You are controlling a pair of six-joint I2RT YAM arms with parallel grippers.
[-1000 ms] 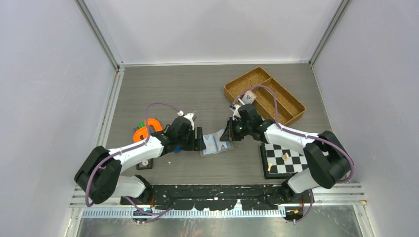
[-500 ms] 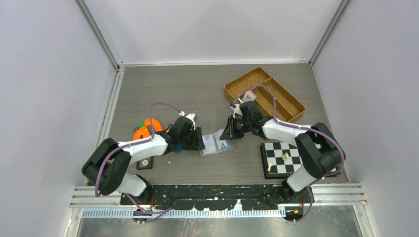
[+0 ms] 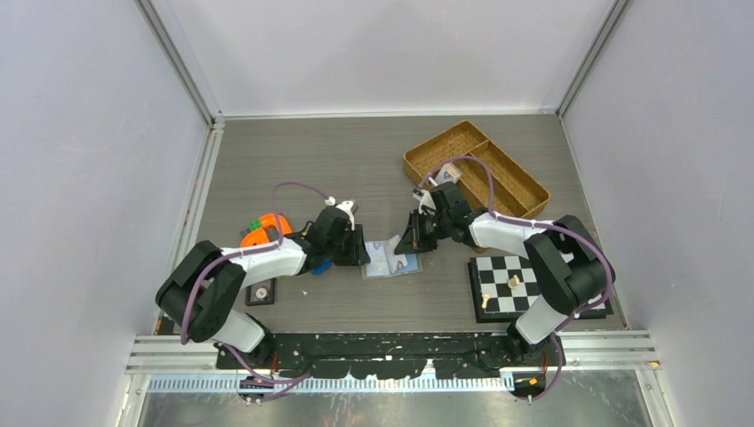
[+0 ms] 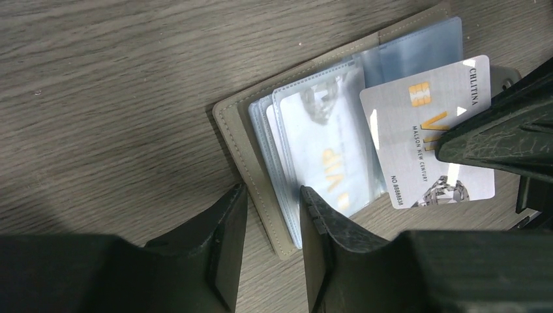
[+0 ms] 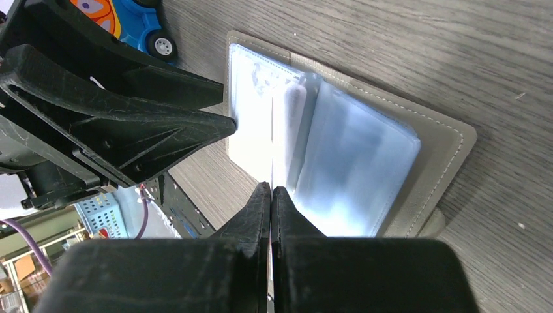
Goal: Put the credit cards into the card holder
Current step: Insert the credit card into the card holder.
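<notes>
Holder (image 3: 389, 260) lies open on the counter (image 3: 356, 151) between the two pairs of jaws, with a card (image 4: 424, 124) held over it.
The right jaws are pressed together on the card. It comes out edge-on from between their tips and lies slanted on the clear sleeves (image 4: 313, 130), with its chip side free. The left jaws stand narrow, with a small gap. The grey edge of the holder lies in this gap, one finger (image 4: 225, 248) on the bare counter side and the other over the sleeves; whether they pinch it I cannot tell. A second card (image 4: 329, 166) shows through a sleeve just beyond the left jaws. Behind the left jaws stands a blue toy car (image 5: 140, 26).
</notes>
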